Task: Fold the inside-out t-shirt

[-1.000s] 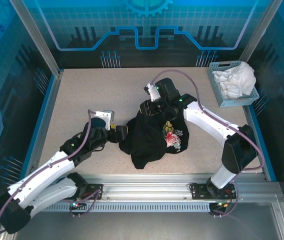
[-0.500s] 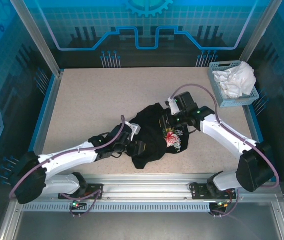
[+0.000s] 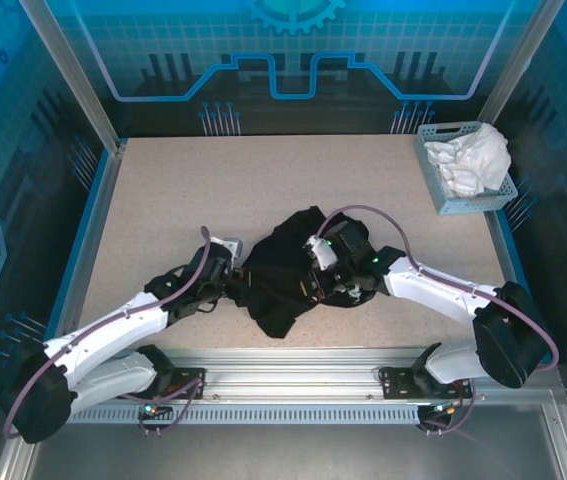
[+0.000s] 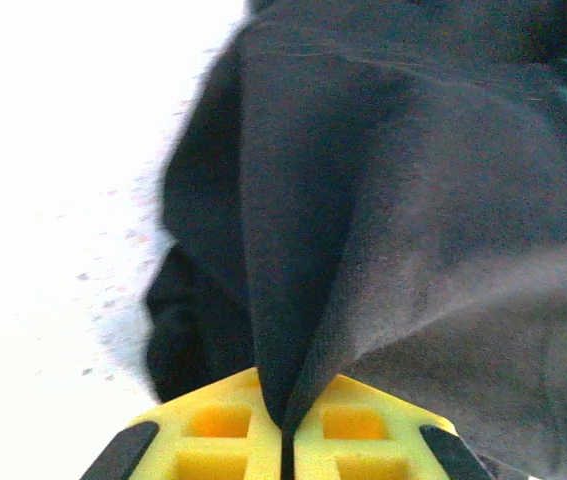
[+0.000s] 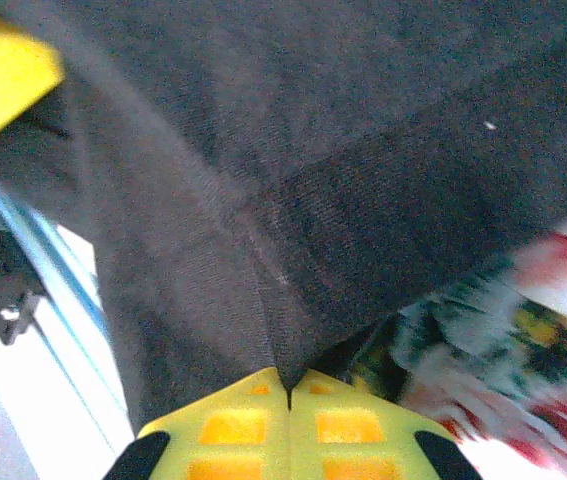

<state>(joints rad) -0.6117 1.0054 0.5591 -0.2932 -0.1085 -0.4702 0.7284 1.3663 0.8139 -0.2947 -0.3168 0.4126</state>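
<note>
1. The t-shirt (image 3: 281,300) lies bunched in a black heap on the worktop (image 3: 163,200), near the front edge, between the 2 arms.
2. The left hand (image 4: 285,420) is pressed together on a ridge of cloth at the heap's left edge. The fabric rises like a tent from its yellow fingers (image 4: 223,430).
3. The right hand (image 5: 288,380) pinches a dark fold on the heap's right part, just beside the red-and-white graphic (image 5: 523,330).
4. A basket (image 3: 460,207) holding white cloth (image 3: 475,155) sits at the far right corner, well apart.
</note>
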